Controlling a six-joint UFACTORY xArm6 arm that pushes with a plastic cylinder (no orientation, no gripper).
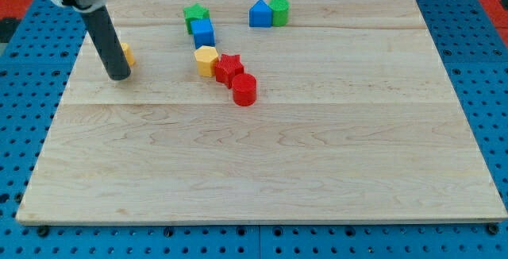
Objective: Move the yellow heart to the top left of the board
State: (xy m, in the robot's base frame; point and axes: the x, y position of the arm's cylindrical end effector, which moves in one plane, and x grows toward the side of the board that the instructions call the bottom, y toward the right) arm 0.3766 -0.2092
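My tip (pixel 119 75) sits at the board's (pixel 262 172) upper left; it has no pincer to open or close. The yellow heart (pixel 125 53) touches its right side, mostly hidden. Well to the right lie a yellow block (pixel 206 60), red star (pixel 228 68) and red cylinder (pixel 244 89).

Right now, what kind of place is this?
Probably a robot lab test bench: a wooden board on a blue perforated base, small coloured blocks, and my tip beside a yellow block.
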